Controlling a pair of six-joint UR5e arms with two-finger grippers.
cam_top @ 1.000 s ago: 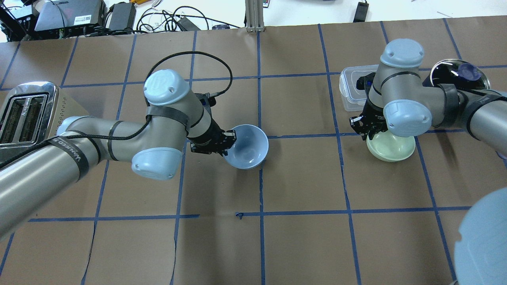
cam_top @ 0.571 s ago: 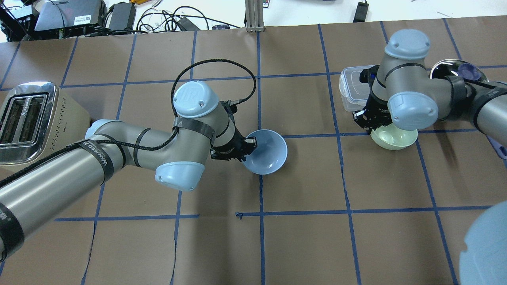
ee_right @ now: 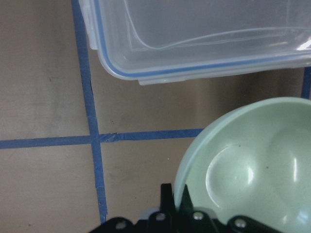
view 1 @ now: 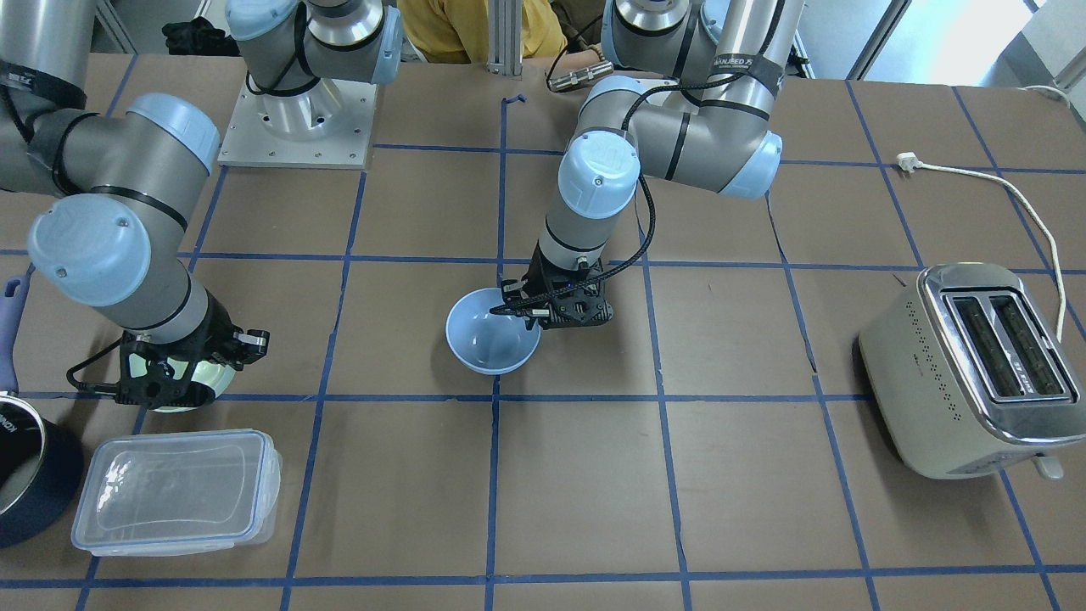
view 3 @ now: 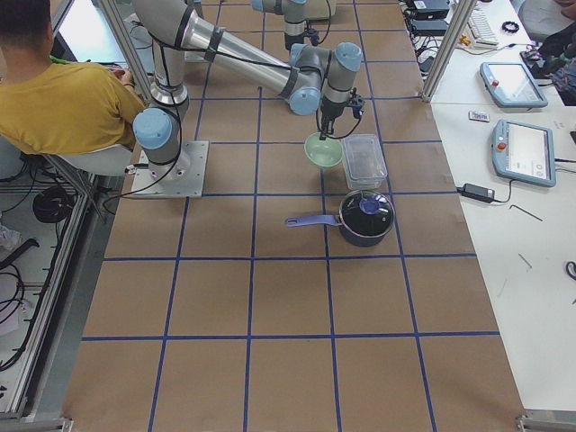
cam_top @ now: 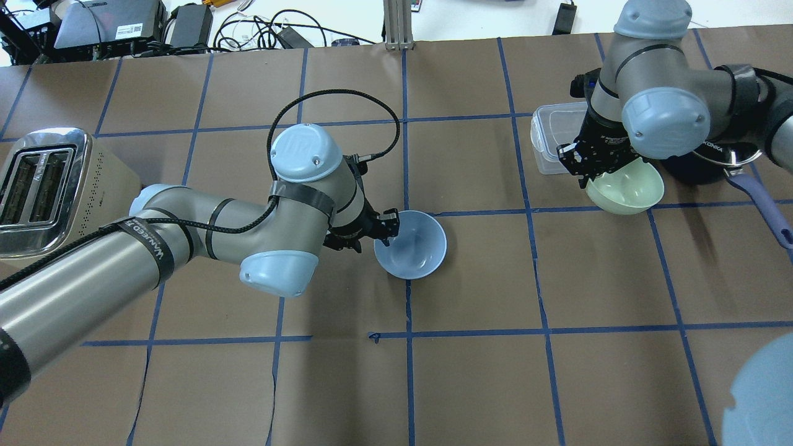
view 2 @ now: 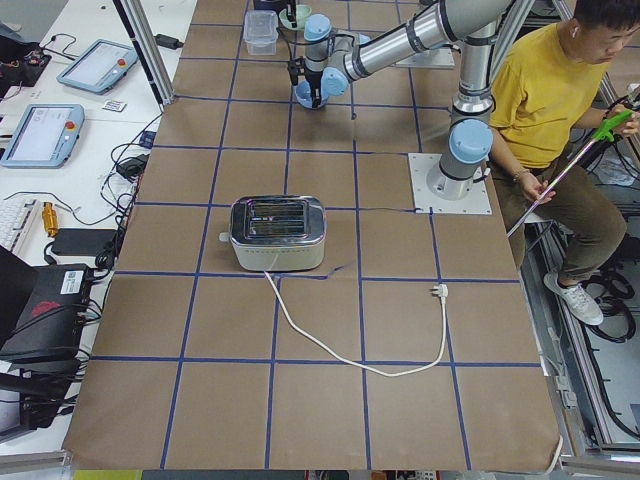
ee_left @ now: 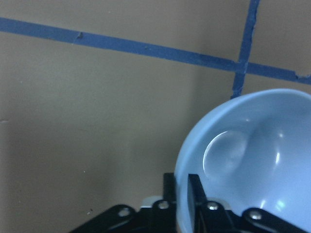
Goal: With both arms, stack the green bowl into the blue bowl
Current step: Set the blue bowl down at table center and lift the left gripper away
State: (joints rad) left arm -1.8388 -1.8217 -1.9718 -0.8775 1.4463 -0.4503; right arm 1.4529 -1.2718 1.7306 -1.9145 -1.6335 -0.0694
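The blue bowl [cam_top: 414,246] sits near the table's middle, beside a tape crossing, and it also shows in the front view [view 1: 490,338]. My left gripper [cam_top: 387,230] is opening at its left rim, one finger inside the bowl, as the left wrist view [ee_left: 182,204] shows. Whether the bowl [ee_left: 257,155] touches the table I cannot tell. The green bowl [cam_top: 629,186] hangs tilted at the far right. My right gripper [cam_top: 588,173] is shut on its rim [ee_right: 181,201], holding it above the paper beside the clear container.
A clear rectangular container [cam_top: 551,139] lies just beyond the green bowl. A dark navy pot [view 1: 25,475] with a blue handle [cam_top: 761,204] stands at the right edge. A toaster [cam_top: 43,186] stands at the far left. A person in yellow [view 2: 550,90] sits behind the robot.
My left arm carried the blue bowl rightward and lowered it. My right gripper lifted the green bowl and shifted it away from the robot, toward the container.
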